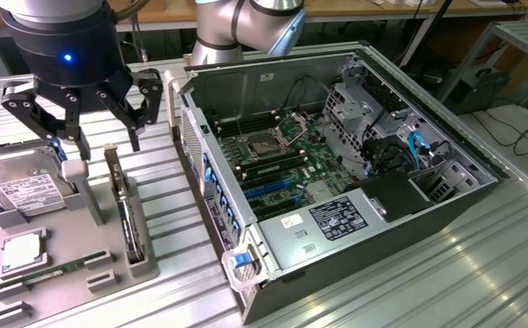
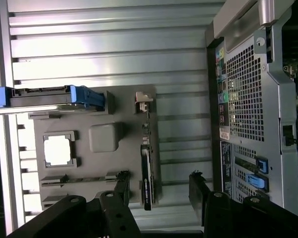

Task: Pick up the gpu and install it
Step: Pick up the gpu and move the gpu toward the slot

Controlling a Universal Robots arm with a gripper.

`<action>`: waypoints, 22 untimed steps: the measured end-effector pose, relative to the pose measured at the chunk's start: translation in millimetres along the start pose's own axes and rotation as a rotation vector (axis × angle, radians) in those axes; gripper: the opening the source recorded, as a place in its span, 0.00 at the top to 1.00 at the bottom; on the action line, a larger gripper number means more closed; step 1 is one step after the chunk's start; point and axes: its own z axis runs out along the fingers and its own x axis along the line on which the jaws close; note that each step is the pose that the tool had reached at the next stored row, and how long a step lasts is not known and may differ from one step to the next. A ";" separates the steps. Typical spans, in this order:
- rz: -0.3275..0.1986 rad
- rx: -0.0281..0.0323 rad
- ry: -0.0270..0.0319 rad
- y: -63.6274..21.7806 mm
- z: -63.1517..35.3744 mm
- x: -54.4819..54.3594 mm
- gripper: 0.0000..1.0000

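The gripper, jaws wide apart, is held above the gpu, which stands on edge in the grey tray. It should be centred over the thin card before it is lowered.

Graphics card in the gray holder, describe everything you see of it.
The graphics card is a thin board standing on its long edge in a slot of the gray holder. A pale metal bracket caps one end; one face looks black. The open gripper hangs above it, not gripping it.

A hard drive and memory stick sit in a gray tray.
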 end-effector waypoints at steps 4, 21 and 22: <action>-0.004 0.0001 0.0003 -0.7 2.1 0.0 0.40; -0.007 0.0000 0.0004 -4.7 9.3 -0.1 0.40; -0.007 0.0000 0.0004 -4.8 9.6 -0.1 0.40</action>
